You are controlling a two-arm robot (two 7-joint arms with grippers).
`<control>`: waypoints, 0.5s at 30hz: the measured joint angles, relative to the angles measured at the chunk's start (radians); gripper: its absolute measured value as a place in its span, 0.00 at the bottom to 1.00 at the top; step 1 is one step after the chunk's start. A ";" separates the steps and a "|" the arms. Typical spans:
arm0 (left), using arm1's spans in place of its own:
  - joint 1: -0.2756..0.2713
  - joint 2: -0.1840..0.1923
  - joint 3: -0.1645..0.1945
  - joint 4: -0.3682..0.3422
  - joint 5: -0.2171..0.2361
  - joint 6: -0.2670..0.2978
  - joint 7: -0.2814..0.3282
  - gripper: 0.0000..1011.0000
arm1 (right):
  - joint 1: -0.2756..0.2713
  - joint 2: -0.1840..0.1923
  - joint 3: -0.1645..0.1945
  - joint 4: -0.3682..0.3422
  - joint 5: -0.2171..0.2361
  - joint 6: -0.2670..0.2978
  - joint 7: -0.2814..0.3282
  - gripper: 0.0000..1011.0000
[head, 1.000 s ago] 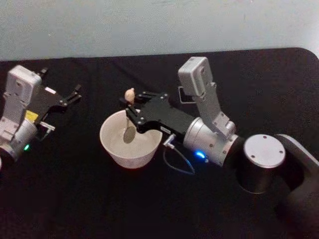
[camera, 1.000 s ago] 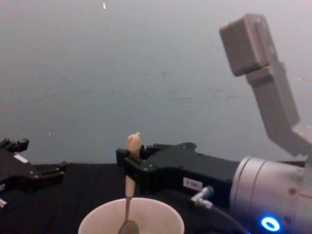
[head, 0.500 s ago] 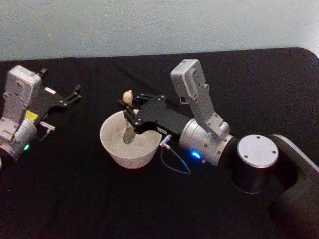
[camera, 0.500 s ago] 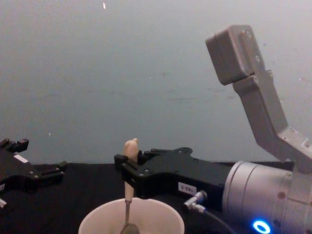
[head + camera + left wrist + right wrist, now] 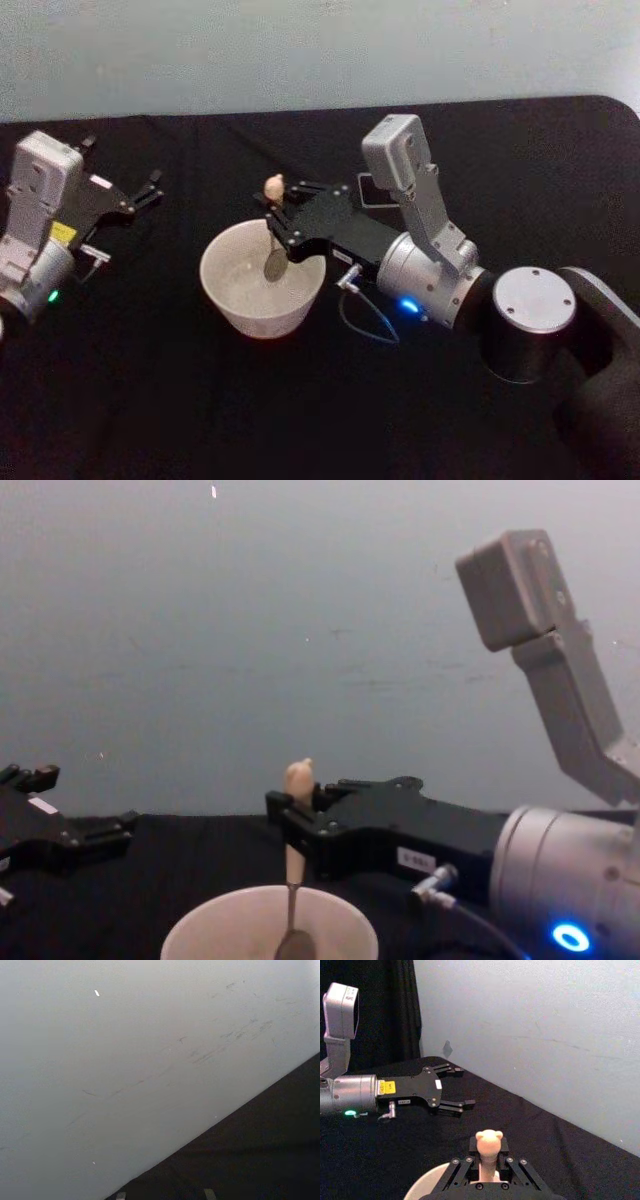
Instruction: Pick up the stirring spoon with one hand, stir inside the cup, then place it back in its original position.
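- Head view: the left hand (image 5: 120, 166) was held parked above the black counter (image 5: 150, 400) at about 10 o'clock from the cup (image 5: 255, 315), its fingers spread wide and holding nothing, well apart from the work.
- The cup stood upright near the middle of the counter, its plain rim unobstructed.
- The stirring spoon (image 5: 274, 245) hung nearly upright inside the cup, its metal bowl low in the cup toward 2 o'clock and the knobbly figure at the top of the handle above the rim.
- The right hand (image 5: 281, 220) reached in from about 4 o'clock, fingers closed tightly on the cream handle just under the figure. It hovered over the cup.
- What looked like the dark square holder (image 5: 363, 188) stood at about 2 o'clock from the cup, partly hidden behind the right arm.
- Risks, as I judged them: stirring too widely could knock the stem against the rim and shove or tip the light cup. The thin handle could twist in the pinch. On the return, the arm could clip the holder close beside it.
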 joint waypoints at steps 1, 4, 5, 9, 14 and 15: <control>0.000 0.000 0.000 0.000 0.000 0.000 0.000 0.99 | -0.001 0.002 0.002 -0.003 0.000 0.001 0.001 0.20; 0.000 0.000 0.000 0.000 0.000 0.000 0.000 0.99 | -0.010 0.014 0.010 -0.017 0.005 0.006 0.009 0.20; 0.000 0.000 0.000 0.000 0.000 0.000 0.000 0.99 | -0.010 0.014 0.010 -0.017 0.005 0.006 0.009 0.20; 0.000 0.000 0.000 0.000 0.000 0.000 0.000 0.99 | -0.026 0.034 0.019 -0.048 0.023 0.014 0.024 0.20; 0.000 0.000 0.000 0.000 0.000 0.000 0.000 0.99 | -0.047 0.060 0.022 -0.084 0.043 0.018 0.040 0.20; 0.000 0.000 0.000 0.000 0.000 0.000 0.000 0.99 | -0.050 0.063 0.022 -0.088 0.045 0.018 0.042 0.20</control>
